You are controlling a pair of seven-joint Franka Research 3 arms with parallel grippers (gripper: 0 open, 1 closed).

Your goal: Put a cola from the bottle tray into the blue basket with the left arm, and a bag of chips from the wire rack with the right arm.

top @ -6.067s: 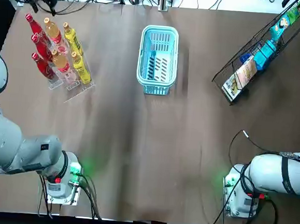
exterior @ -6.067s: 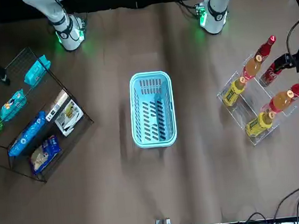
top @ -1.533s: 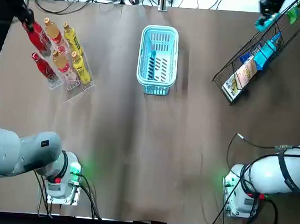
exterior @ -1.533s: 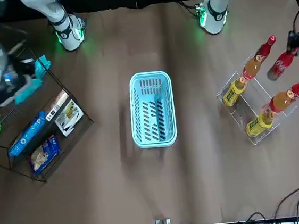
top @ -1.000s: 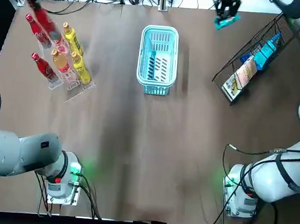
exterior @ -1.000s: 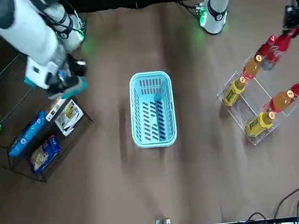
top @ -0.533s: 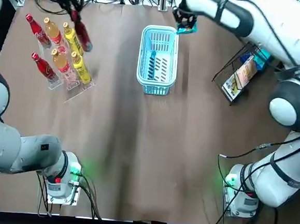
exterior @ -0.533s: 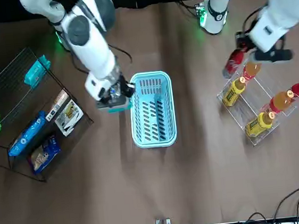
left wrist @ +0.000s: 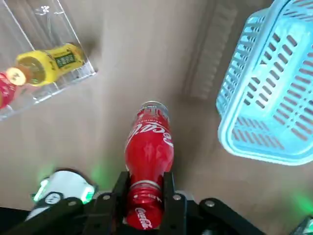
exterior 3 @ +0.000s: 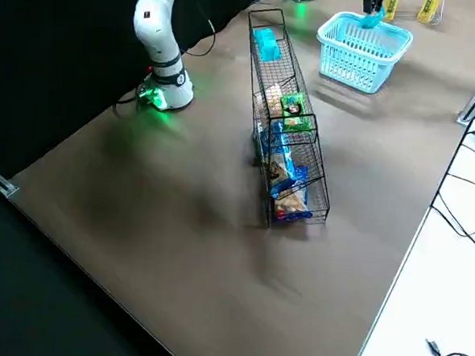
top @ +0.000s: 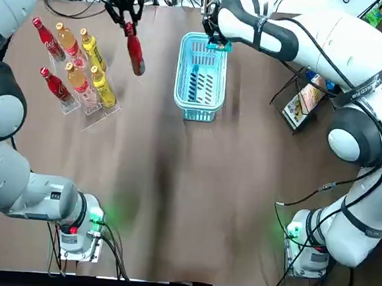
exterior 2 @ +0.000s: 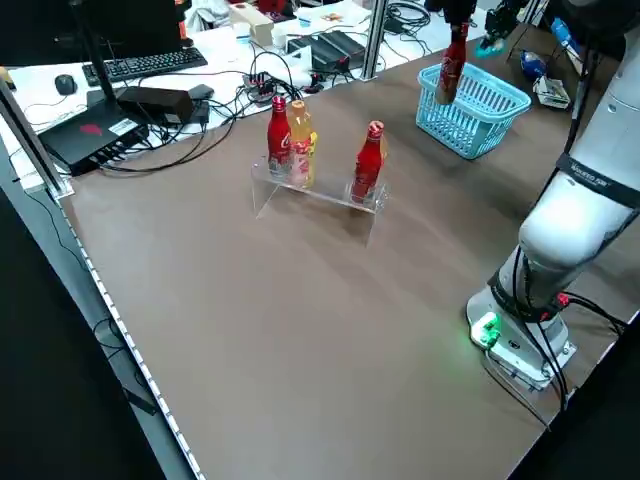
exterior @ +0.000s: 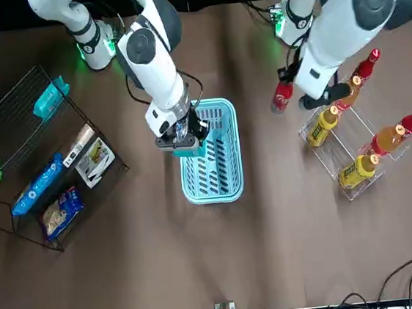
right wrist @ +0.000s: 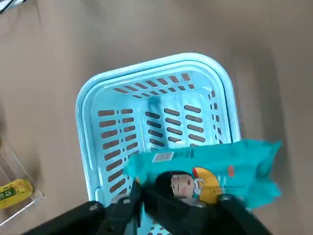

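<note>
Bottle tray (top: 98, 116) at left: two red, two orange, two yellow bottles (top: 77, 78) standing, labels unreadable. Left gripper (top: 126, 22) clamped on neck of cola (top: 134, 51), which hangs in air between tray and blue basket (top: 198, 110); white "Coca-Cola" script on red label. Right gripper (top: 215, 41) pinches teal bag of chips (top: 221, 47) above basket, near its right rim; cartoon face printed, text illegible. Wire rack (top: 280, 97) far right, packets (top: 313, 93) inside.

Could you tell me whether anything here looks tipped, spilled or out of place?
Nothing stands out. The bottles in the bottle tray stand in rows, the blue basket sits upright, the left gripper holds the cola between them, and the right gripper holds the bag of chips over the basket's rim.
</note>
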